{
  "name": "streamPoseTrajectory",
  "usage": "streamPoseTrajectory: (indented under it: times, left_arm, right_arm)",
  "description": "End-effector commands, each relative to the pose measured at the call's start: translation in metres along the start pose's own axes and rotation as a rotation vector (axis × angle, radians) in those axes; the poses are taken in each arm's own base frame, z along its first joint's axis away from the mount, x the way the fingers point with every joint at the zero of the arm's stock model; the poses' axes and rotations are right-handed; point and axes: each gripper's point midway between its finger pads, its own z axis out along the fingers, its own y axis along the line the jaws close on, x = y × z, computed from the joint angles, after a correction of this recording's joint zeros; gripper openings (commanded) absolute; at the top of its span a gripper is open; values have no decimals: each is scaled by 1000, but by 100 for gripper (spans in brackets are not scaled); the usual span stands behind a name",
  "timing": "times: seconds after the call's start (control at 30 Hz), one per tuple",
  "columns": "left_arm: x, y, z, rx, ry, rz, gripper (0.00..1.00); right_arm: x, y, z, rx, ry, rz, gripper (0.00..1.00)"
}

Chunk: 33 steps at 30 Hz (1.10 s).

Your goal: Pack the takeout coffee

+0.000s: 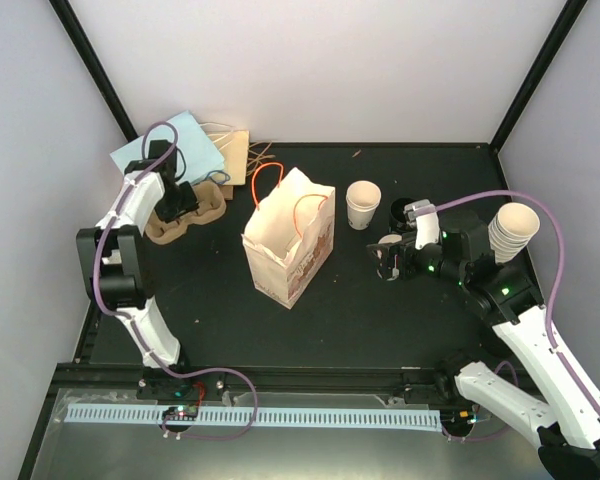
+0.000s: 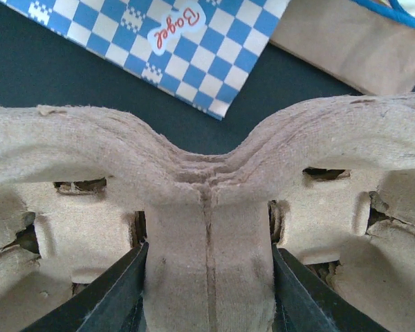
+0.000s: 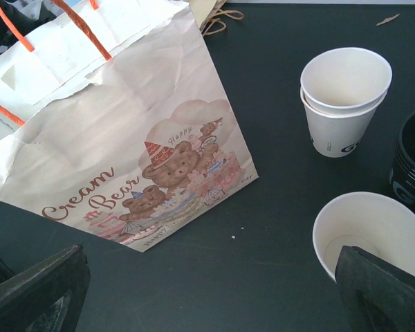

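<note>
Right gripper [image 3: 214,290] gapes — paper cup [image 3: 366,235] just beside it — left gripper [image 2: 207,294] clamps tray [image 2: 207,166].

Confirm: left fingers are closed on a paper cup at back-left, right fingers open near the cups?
Not a cup. The left fingers are closed on the centre ridge of the brown pulp tray, as the left wrist view shows. The rest holds: back-left, right fingers open near the cups.

The left arm [image 1: 120,270] reaches left of the paper bag [image 1: 290,240]; the left end effector [image 2: 209,266] points down, fingers clamped on the pulp tray [image 2: 90,138] rib. Right of the bag, the right arm [image 1: 525,335] extends well above the table, with the right end effector [image 1: 385,258] spread wide.
</note>
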Motion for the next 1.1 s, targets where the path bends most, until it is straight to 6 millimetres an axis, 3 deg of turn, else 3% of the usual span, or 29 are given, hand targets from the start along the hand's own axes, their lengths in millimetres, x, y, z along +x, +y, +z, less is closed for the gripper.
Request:
streamPoseTrajectory:
  times: [0.0,0.33,0.63,0.77,1.07]
  left_arm:
    - [6,-6,-18,38,-32,22,45]
    - [33,1,-45,45,-65,56,46]
    - [72,7,-51,63,-58,95,47]
    - [83,7,-47,63,-47,111,47]
    - [109,2,-15,46,22,139,48]
  right_arm:
    - [-3,5,2,-26,-12,3,100]
    - [-2,5,2,-29,-12,7,100]
    - [2,7,7,-49,0,17,100]
    - [2,7,8,-55,2,22,100]
    - [5,7,9,-58,8,32,100]
